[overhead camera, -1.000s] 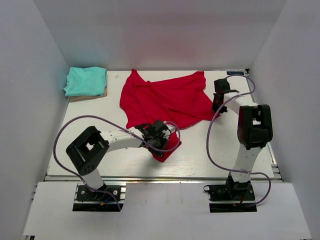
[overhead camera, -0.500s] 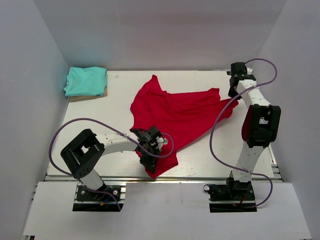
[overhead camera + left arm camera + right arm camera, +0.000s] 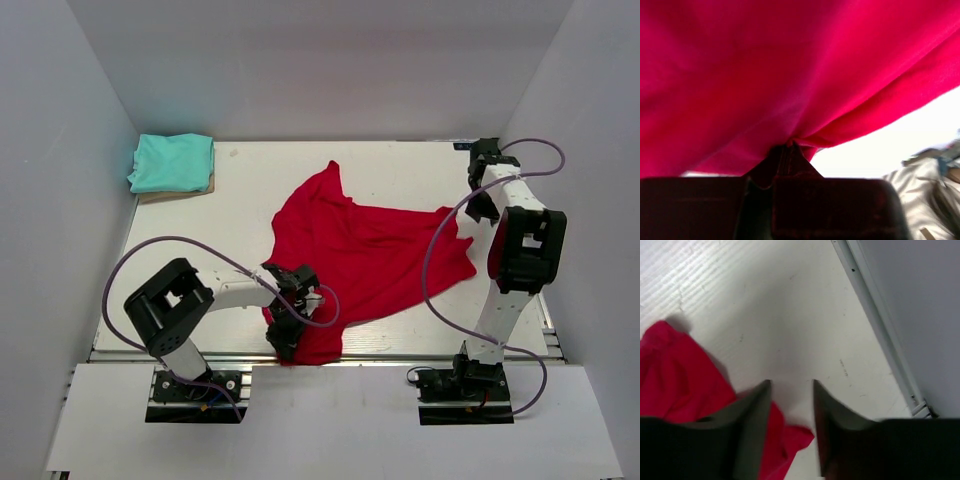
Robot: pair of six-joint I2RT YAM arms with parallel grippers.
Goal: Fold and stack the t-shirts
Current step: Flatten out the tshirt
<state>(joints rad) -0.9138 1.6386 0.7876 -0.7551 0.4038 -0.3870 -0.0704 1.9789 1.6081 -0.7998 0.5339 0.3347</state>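
The red t-shirt (image 3: 370,255) lies spread and wrinkled across the middle of the table. Its near corner is bunched at the front edge, where my left gripper (image 3: 283,335) is shut on it. In the left wrist view the red cloth (image 3: 790,65) drapes from the pinched fingers of the left gripper (image 3: 789,147). My right gripper (image 3: 484,203) stands open at the far right, just past the shirt's right corner. In the right wrist view a red corner (image 3: 680,375) lies beside and under the open right gripper (image 3: 791,384), held by nothing. The teal t-shirt (image 3: 172,162) sits folded at the far left corner.
A tan sheet (image 3: 175,192) pokes out under the teal shirt. White walls close in the table on three sides. A metal rail (image 3: 880,325) runs along the table's right edge, close to the right gripper. Purple cables loop beside both arms.
The left gripper dragged the shirt's corner toward the near edge. The right gripper carried its corner to the far right, then opened and let it go. The shirt now lies farther right and nearer.
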